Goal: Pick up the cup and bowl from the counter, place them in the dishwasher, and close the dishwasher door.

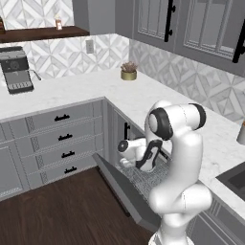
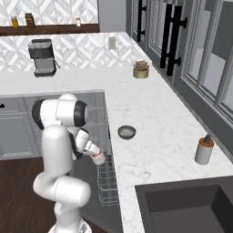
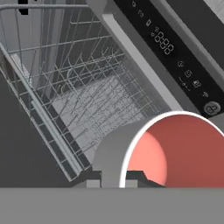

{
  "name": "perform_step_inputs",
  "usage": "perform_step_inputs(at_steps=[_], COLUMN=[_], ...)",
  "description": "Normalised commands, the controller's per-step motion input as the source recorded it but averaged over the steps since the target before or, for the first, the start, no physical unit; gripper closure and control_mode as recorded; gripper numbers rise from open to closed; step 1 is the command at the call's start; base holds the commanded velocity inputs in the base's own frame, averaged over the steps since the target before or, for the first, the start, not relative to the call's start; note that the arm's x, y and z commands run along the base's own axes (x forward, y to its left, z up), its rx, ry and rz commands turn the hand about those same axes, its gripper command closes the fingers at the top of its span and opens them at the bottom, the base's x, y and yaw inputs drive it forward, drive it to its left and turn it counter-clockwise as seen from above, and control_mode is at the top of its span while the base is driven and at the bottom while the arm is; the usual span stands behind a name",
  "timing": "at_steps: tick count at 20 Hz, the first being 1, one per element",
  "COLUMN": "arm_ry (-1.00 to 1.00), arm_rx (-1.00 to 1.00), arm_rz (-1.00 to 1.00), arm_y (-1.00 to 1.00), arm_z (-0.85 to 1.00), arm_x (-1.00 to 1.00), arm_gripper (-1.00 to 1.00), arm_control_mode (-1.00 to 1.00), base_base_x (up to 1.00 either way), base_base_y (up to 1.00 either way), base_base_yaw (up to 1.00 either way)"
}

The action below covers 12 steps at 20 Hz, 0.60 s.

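The arm is folded low; the cup [image 3: 170, 151] is held by the pincer [image 2: 99, 157] over the dishwasher [image 3: 87, 100] rack.

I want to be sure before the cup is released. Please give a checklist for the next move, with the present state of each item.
1. The cup is held in the gripper: ok.
2. The dishwasher door is open: ok.
3. The wire rack below the cup is free of dishes: ok.
4. The cup is low enough over the rack for release: cannot tell.
5. The bowl waits on the counter, clear of the arm: ok.
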Motion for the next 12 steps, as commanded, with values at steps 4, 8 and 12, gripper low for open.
perform_step_inputs(at_steps=[4,8,12], arm_ry=[0.02,0.0,0.0], arm_rx=[-0.05,-0.02,0.0], arm_rz=[-0.11,-0.08,-0.04], arm_y=[-0.07,-0.03,-0.35], arm_z=[-0.22,-0.21,-0.18], arm_x=[0.53,0.28,0.24], arm_gripper=[1.0,1.0,1.0], arm_control_mode=[-1.0,-1.0,-1.0], base_base_x=[0.0,0.0,0.0], base_base_y=[0.0,0.0,0.0], base_base_yaw=[0.0,0.0,0.0])
